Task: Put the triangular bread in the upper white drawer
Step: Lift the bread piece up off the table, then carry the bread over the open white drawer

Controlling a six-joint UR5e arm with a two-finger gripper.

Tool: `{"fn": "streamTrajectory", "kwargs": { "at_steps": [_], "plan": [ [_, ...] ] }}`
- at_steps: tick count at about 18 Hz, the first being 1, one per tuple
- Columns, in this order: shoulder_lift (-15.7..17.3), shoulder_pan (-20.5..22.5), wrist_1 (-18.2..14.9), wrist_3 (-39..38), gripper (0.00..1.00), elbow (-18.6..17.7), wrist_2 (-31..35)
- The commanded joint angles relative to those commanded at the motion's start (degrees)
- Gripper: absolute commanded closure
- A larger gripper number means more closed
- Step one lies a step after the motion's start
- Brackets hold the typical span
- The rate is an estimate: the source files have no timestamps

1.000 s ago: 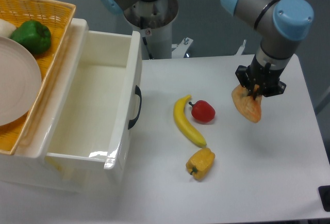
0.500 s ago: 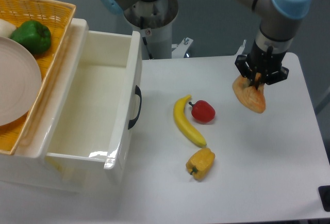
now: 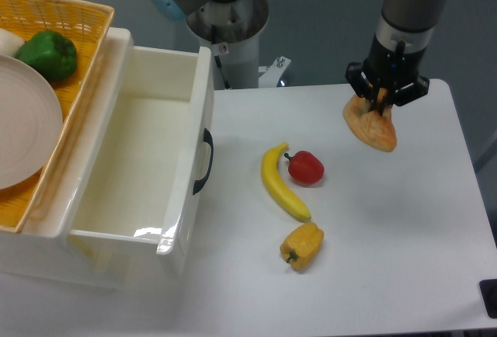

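The triangular bread (image 3: 373, 128), an orange-tan wedge, hangs in the air above the right side of the table, held at its top by my gripper (image 3: 383, 104), which is shut on it. The upper white drawer (image 3: 144, 168) stands pulled open at the left, its black handle (image 3: 205, 160) facing the table; nothing lies inside it. The bread is far to the right of the drawer, beyond the banana and the red pepper.
A yellow banana (image 3: 281, 182), a red pepper (image 3: 306, 167) and a yellow-orange bell pepper (image 3: 301, 246) lie mid-table. A woven yellow basket (image 3: 74, 34) on top at the left holds a green pepper (image 3: 48, 55) and a white plate (image 3: 23, 119). The arm's base (image 3: 225, 22) stands behind.
The gripper has risen and shifted slightly left, carrying the bread up off the table. Nothing else has moved.
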Motion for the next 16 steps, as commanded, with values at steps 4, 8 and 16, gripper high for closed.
{"fn": "streamTrajectory", "kwargs": {
  "at_steps": [4,8,16],
  "plan": [
    [1.2,0.1,-1.2,-1.4,1.00,0.0,-2.3],
    [2.5,-0.3,-1.8,-4.2,1.00,-0.5,-4.4],
    [5.4,-4.1,-2.8,-15.5,1.00,0.0,-10.9]
  ]
}}
